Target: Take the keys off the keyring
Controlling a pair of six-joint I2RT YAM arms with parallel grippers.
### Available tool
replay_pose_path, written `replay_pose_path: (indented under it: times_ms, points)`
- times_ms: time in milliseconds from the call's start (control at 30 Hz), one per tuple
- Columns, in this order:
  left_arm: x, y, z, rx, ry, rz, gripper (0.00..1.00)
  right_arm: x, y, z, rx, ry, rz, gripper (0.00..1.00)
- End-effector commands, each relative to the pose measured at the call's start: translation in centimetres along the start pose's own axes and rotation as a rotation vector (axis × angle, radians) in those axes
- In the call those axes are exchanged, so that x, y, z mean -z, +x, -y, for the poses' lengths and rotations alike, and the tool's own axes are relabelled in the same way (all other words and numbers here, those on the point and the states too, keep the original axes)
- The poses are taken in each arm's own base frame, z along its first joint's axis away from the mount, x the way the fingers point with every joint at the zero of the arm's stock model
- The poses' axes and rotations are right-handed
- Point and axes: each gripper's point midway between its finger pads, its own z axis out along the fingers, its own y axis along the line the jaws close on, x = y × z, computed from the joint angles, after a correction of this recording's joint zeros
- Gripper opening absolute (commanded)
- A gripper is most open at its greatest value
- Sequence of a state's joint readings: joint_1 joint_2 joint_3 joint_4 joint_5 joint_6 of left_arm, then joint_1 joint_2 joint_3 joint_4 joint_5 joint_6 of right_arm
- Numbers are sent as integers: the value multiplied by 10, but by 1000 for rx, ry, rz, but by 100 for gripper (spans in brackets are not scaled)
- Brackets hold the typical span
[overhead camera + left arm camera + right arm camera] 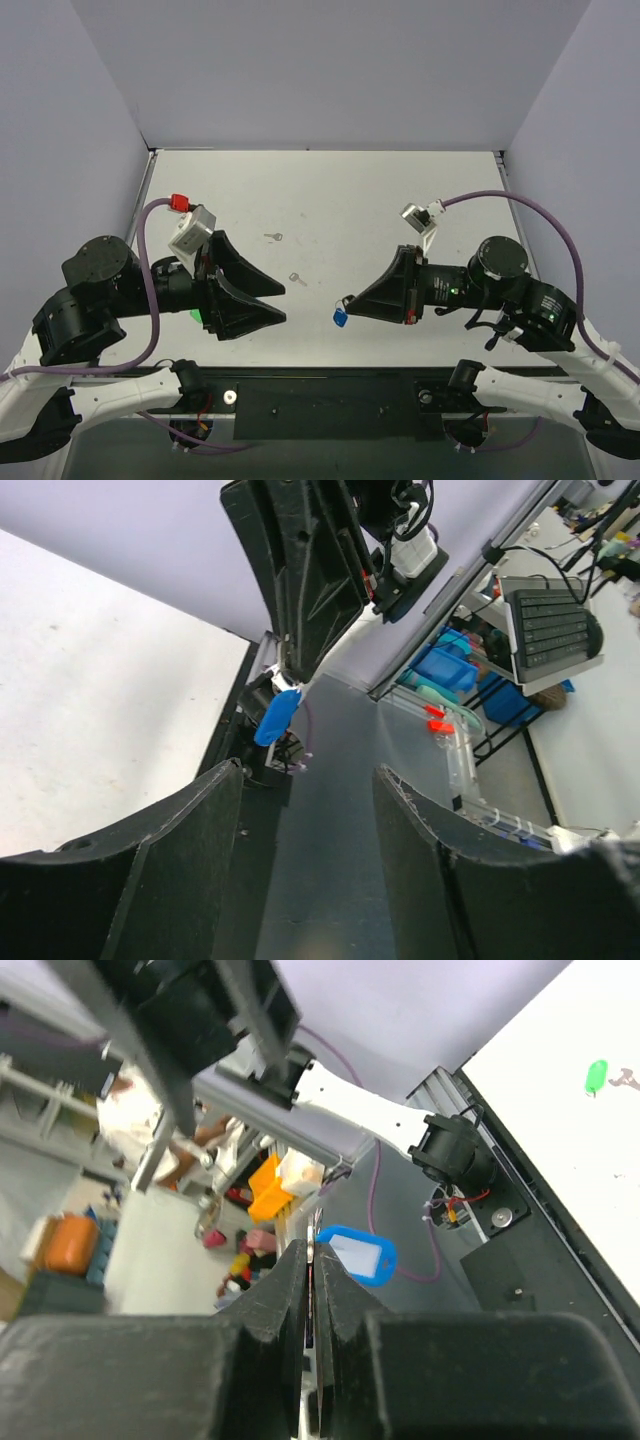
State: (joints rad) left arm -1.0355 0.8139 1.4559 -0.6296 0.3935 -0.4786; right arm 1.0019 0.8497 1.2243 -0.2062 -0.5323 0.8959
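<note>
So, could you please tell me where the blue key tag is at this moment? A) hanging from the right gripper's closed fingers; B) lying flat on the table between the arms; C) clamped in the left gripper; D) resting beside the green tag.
A: the blue key tag dangles from the tip of the right gripper, whose jaws are shut on it, while the left gripper stands open with nothing in it.

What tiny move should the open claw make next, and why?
Probably the left gripper should ease forward toward the small oval blue plastic key tag on a thin metal ring. Its jaws stand open and empty, and the tag dangles ahead from the shut right gripper. Two tiny flat silver keys lie on the white table; whether another is on the ring, I cannot tell.
</note>
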Motion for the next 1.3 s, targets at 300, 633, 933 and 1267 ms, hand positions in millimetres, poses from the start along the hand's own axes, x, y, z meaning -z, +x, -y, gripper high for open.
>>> replay_pose_path:
  times_ms: [300,633,933,1267]
  points:
    - [-33,20,31,185,283,-74,61,19,30,-21,254,-212,-91,0]
    - [-52,35,23,235,313,-126,54,17,29,-26,256,-232,-78,0]
    - [-60,38,21,277,341,-115,48,13,31,-27,264,-232,-90,0]
    - [-66,42,24,297,370,-118,41,11,30,-21,267,-204,-74,0]
